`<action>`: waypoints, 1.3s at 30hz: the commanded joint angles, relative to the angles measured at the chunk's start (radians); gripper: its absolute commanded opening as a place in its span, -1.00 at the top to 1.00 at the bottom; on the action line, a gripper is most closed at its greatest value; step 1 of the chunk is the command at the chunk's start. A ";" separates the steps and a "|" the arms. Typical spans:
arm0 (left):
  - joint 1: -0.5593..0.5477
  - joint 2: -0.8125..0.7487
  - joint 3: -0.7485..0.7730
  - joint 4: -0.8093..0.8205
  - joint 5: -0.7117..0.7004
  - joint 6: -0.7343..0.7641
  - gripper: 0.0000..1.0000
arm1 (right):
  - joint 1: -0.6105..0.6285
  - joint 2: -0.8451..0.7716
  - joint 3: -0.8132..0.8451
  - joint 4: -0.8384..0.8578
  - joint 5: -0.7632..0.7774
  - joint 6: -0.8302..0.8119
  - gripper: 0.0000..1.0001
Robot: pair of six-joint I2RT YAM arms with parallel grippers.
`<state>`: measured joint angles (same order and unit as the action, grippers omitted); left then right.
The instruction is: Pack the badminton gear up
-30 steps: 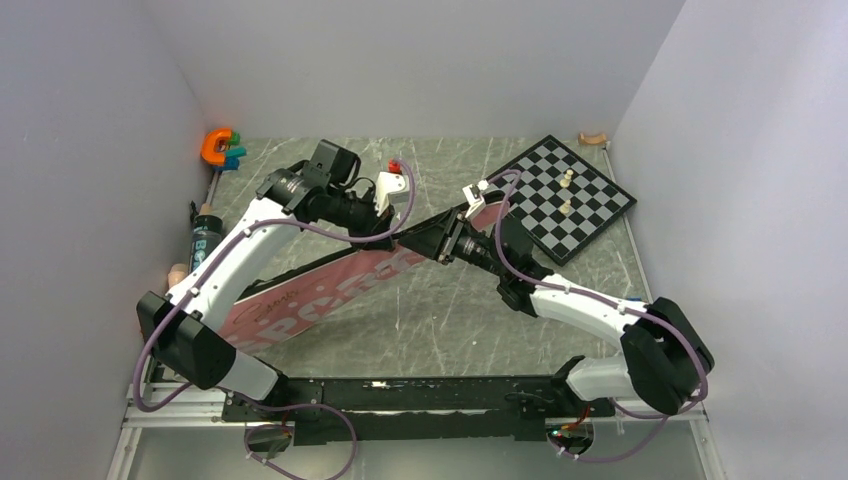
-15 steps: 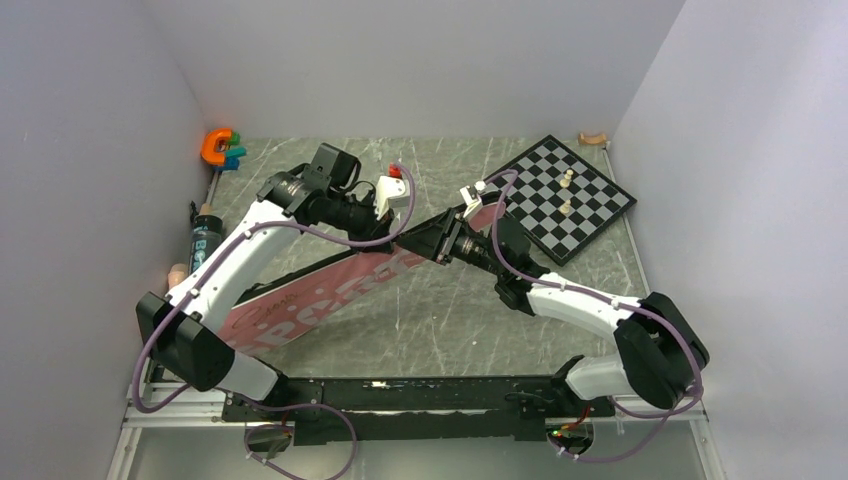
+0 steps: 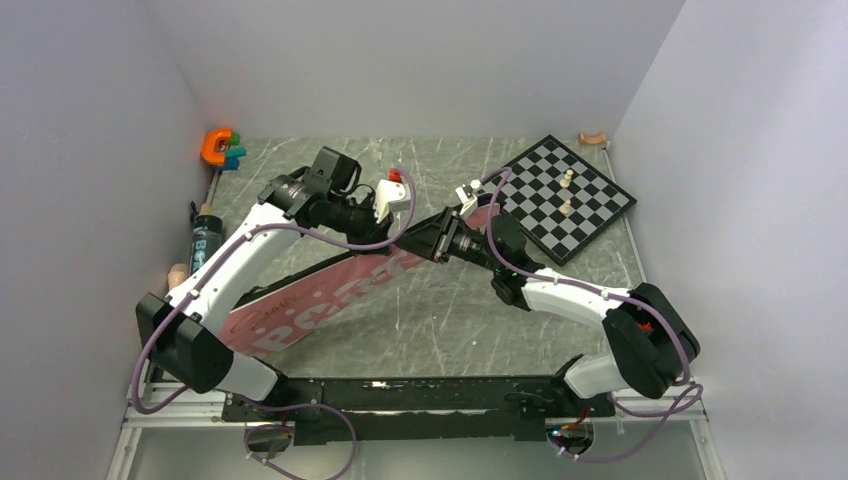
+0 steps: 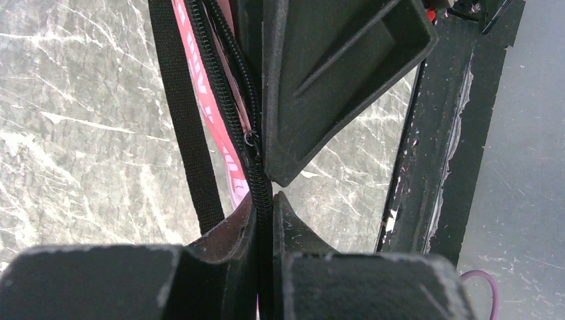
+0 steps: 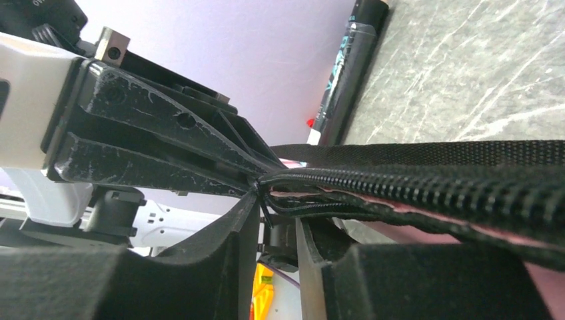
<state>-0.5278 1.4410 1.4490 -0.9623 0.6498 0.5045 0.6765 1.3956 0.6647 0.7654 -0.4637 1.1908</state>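
The pink "SPORT" racket bag (image 3: 300,310) lies diagonally across the table, its middle lifted between the two grippers. My left gripper (image 3: 398,238) is shut on the bag's black zipper edge (image 4: 230,80), as the left wrist view (image 4: 266,213) shows, with the black strap (image 4: 180,133) beside it. My right gripper (image 3: 434,240) meets it tip to tip. Its narrowly parted fingers (image 5: 276,207) are still closing by the thin zipper pull at the end of the zipper (image 5: 426,183). The long dark tube (image 3: 205,240) lies by the left wall. Rackets and shuttlecocks are out of view.
A chessboard (image 3: 565,200) with pale pieces sits at the back right, close to the right arm. An orange C-shaped toy (image 3: 218,147) lies in the back left corner. Walls close in on the left, back and right. A black rail (image 3: 420,395) runs along the near edge.
Both grippers, still joined at the bag's middle, have hardly moved. The bag's lower end has stayed in place.
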 commanded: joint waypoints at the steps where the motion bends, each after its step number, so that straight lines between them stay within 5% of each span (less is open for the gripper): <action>1: -0.043 -0.044 -0.001 -0.029 0.155 0.000 0.77 | -0.025 -0.026 0.077 0.142 0.056 0.014 0.49; 7: -0.043 -0.055 -0.005 -0.032 0.148 0.007 0.77 | -0.031 -0.011 0.071 0.159 0.032 0.031 1.00; 39: -0.008 -0.128 -0.024 -0.035 0.134 0.013 0.81 | -0.236 -0.330 -0.047 -0.190 -0.011 -0.090 1.00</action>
<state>-0.5495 1.3643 1.4181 -0.9333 0.7223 0.5117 0.4740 1.1095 0.6258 0.5686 -0.5472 1.1381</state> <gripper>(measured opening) 0.119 0.014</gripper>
